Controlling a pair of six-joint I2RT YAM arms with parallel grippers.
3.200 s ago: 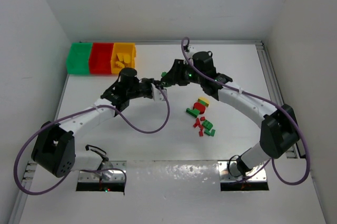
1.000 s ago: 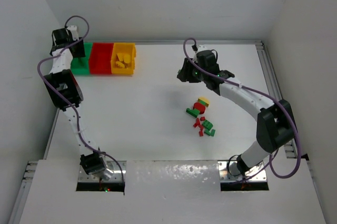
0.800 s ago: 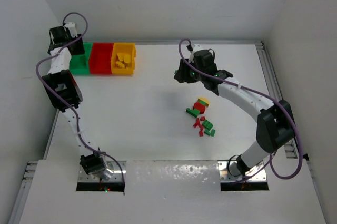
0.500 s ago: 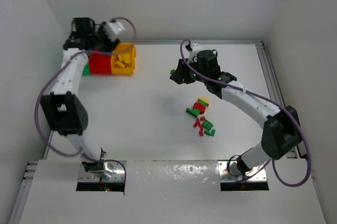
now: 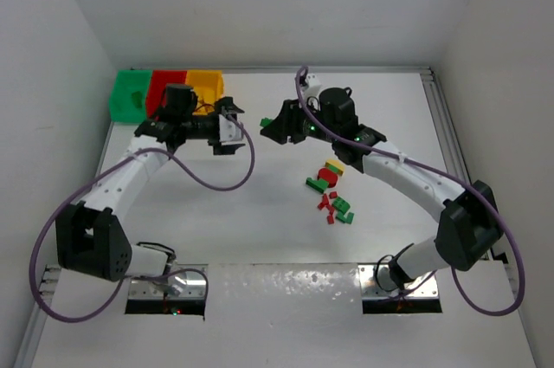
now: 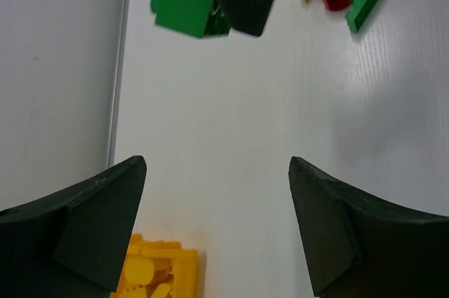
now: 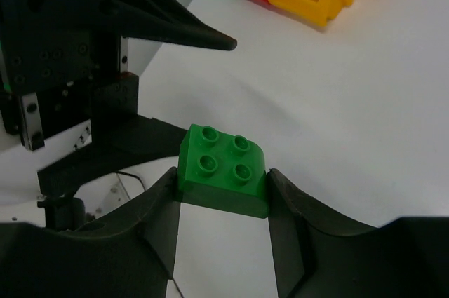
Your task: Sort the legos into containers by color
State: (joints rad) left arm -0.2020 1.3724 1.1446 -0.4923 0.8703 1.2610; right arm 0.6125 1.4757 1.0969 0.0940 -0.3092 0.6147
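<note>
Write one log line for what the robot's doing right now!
left fingers: open, empty | right fingers: shut on green brick, off the table | loose bricks: clustered on table

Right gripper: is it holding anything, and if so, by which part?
Yes, a green lego, pinched by two opposite side faces between the fingers, its studded top facing the wrist camera.

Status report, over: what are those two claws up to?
Left claw open, empty. Right claw clamps green brick. No obstruction between claws.
</note>
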